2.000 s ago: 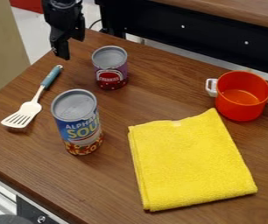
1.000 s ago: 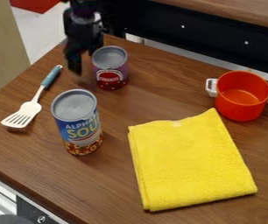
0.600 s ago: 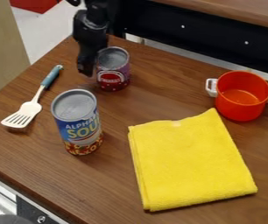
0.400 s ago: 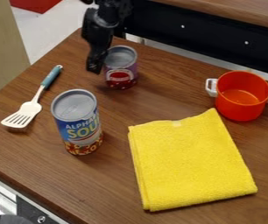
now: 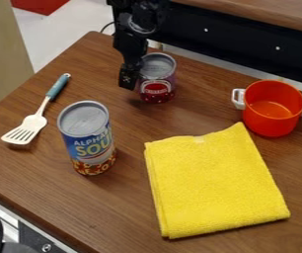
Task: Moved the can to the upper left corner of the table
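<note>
Against the left side of the smaller red and purple can (image 5: 158,85) is the black gripper (image 5: 129,78), low over the upper part of the brown table (image 5: 140,178). That can stands upright with its grey lid up. A taller blue soup can (image 5: 87,139) is upright nearer the table's front left, apart from the gripper. The gripper hides part of the smaller can's left side.
A white spatula (image 5: 27,127) with a blue handle lies by the left edge. To the right are a folded yellow cloth (image 5: 213,183) and an orange pot (image 5: 273,111) with white handles. Behind the table runs a black frame (image 5: 239,42).
The gripper has come from the upper left corner to the smaller can's left side and moved on to the right. That can has shifted right with it.
</note>
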Action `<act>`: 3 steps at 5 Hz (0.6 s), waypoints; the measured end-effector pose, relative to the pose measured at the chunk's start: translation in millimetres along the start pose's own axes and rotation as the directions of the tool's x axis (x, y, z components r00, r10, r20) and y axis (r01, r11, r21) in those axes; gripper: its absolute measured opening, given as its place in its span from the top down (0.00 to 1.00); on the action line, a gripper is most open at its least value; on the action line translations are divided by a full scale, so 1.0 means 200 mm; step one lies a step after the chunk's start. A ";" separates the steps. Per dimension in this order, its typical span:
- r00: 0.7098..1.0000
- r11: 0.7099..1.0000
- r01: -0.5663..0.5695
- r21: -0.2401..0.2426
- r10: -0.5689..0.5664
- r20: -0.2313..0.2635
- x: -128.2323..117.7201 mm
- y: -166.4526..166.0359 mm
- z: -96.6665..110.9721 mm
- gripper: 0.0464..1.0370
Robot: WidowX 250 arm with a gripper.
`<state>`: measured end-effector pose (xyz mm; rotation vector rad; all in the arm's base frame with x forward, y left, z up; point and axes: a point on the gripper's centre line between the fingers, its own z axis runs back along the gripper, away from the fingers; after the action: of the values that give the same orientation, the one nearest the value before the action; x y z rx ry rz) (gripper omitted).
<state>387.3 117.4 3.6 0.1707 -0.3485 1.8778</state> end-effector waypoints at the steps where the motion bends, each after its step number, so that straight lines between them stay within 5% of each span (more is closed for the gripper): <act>1: 0.994 0.995 0.097 0.011 -0.097 -0.053 -0.07 0.02 0.01 0.04; 3: 0.965 0.974 0.226 0.017 -0.221 -0.139 -0.22 0.06 0.05 0.04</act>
<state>390.3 70.7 -2.5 0.0983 -0.1955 1.6622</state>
